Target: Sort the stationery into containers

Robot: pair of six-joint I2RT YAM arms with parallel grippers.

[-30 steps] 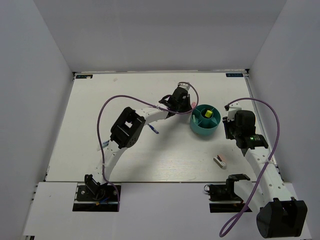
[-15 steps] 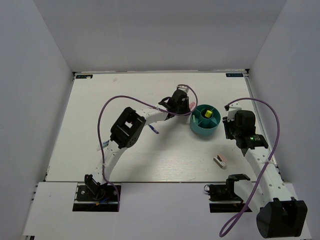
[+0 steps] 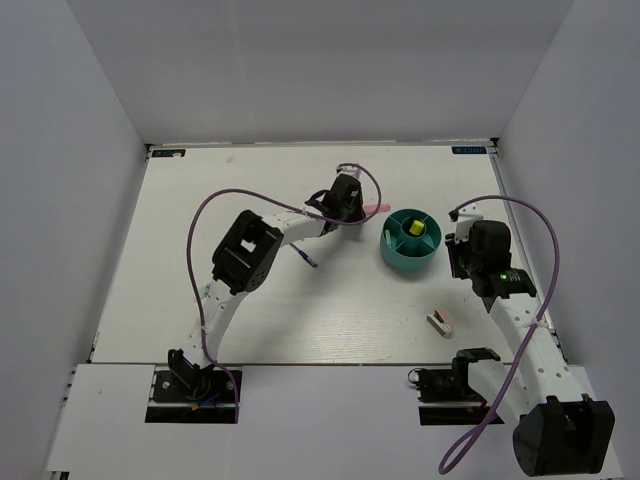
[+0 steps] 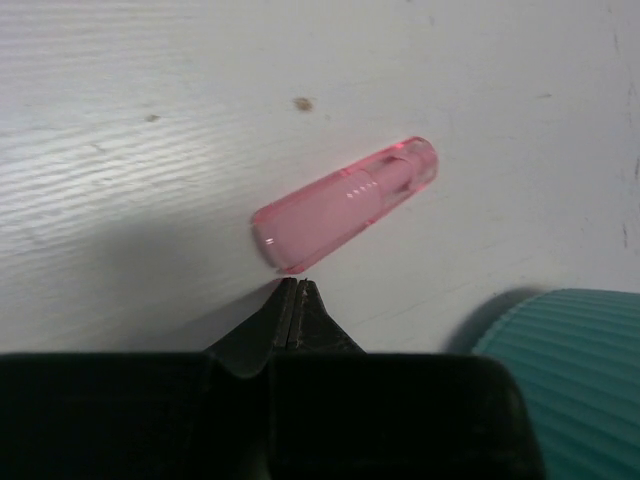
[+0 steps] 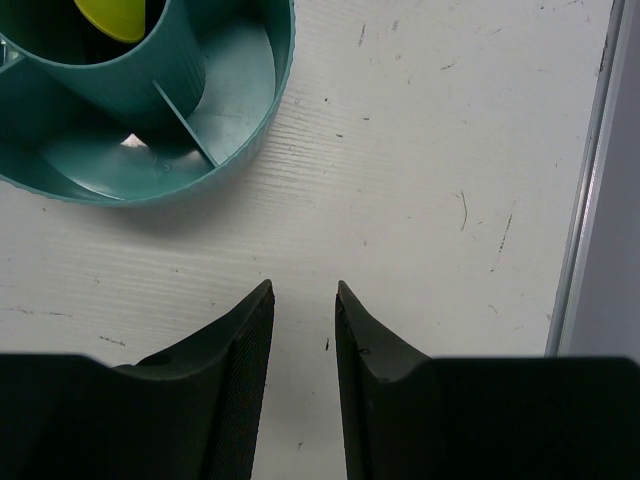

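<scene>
**Left claw (image 4: 297, 292) clenched empty beside the pink marker (image 4: 340, 205)**

Its two jaws are pressed together with nothing between them. Their tips sit right at the marker's wider end; whether they touch it cannot be told. The marker lies flat on the white bench (image 3: 200, 250), near the teal organiser (image 4: 570, 350) and outside it. Seen from above, its long axis runs roughly left to right, with one end by the claw and the other reaching right, near the organiser's rim. In the left wrist view it slants from lower left to upper right, narrow end farthest from the claw. The right claw (image 5: 303, 290) hangs released, jaws apart over bare bench beside the organiser. A yellow item (image 3: 415, 229) sits in the organiser's middle compartment.
</scene>
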